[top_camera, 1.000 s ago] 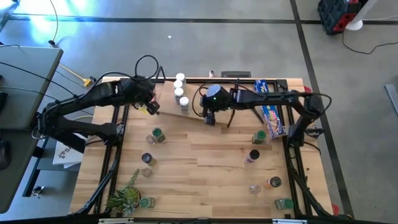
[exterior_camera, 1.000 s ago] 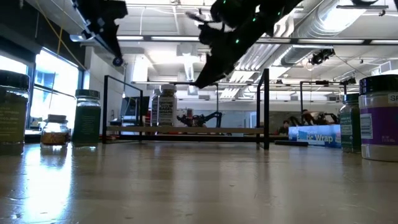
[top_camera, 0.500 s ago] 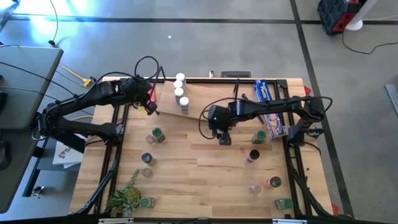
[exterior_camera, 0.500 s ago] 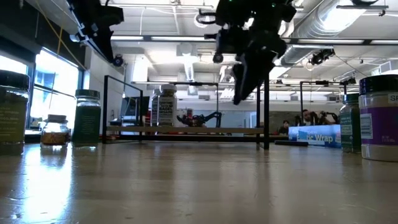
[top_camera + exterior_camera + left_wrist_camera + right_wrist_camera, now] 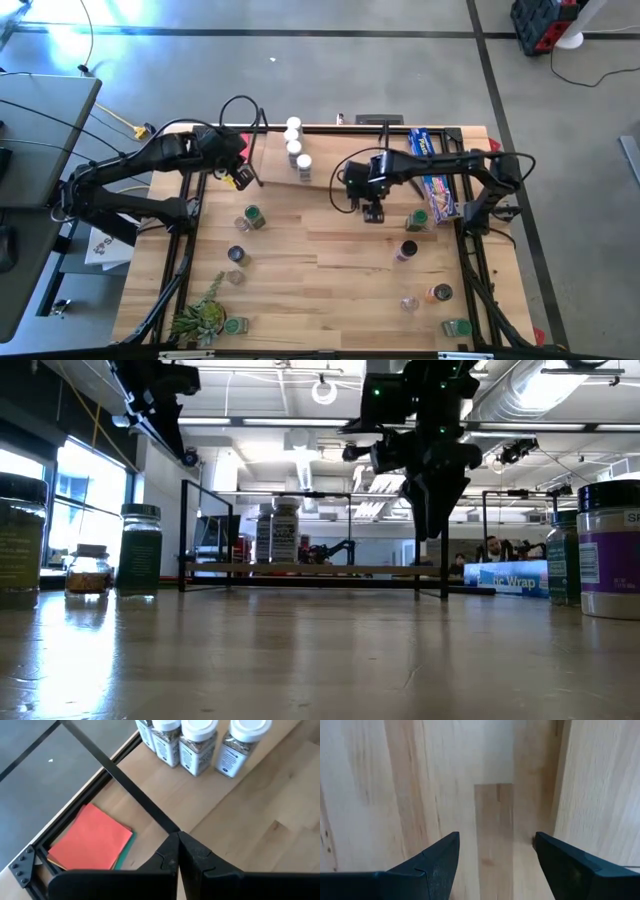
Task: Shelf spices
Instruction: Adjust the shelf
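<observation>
Both arms are above the wooden table (image 5: 330, 250), near the shelf (image 5: 330, 172) at its far edge.

The shelf carries four white-topped spice jars (image 5: 296, 148) in a row; more spices (image 5: 252, 217) stand scattered over the table. The right gripper (image 5: 373, 212) hangs over bare wood with its fingers wide apart and empty. The left gripper (image 5: 243, 178), closed tight on nothing, is beside the shelf's left end, near a red square (image 5: 90, 839).

Ahead of the left gripper (image 5: 177, 851), the jars on the shelf (image 5: 215, 795) are cut off at the picture's edge, and their labels are too small to read. Beyond the right gripper (image 5: 428, 510), the people in the room are too small to make out.
</observation>
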